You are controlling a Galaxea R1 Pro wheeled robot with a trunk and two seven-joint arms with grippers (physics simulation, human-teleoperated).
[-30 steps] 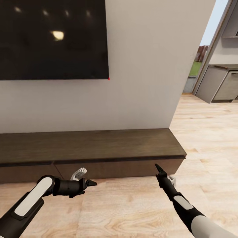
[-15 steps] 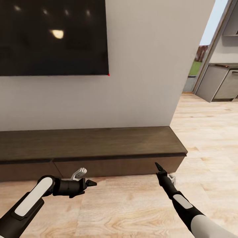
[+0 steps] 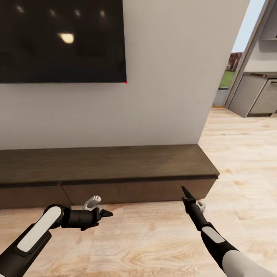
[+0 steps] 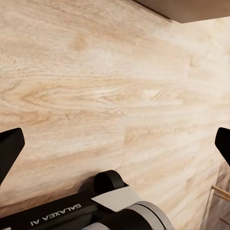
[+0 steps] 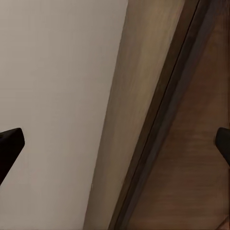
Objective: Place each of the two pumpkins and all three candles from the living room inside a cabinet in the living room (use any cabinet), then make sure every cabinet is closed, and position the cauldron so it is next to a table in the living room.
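cabinet (image 3: pixel 104 169) drawers sit shut, left pincer (image 3: pixel 106 212) and right pincer (image 3: pixel 185 192) wide, holding nothing.

The head view looks forward and down from behind both arms, facing the pale wall (image 3: pixel 165 77), with the black TV (image 3: pixel 61 40) at upper left of the frame, the cabinet (image 3: pixel 107 169) across the middle and the plank floor (image 3: pixel 154 238) below. The left wrist view looks close down onto that same floor (image 4: pixel 96 86), a dark cabinet edge at its top right corner. The right wrist view faces the cabinet (image 5: pixel 191 143) and wall (image 5: pixel 52 96) from very near, sharing both with the head view.
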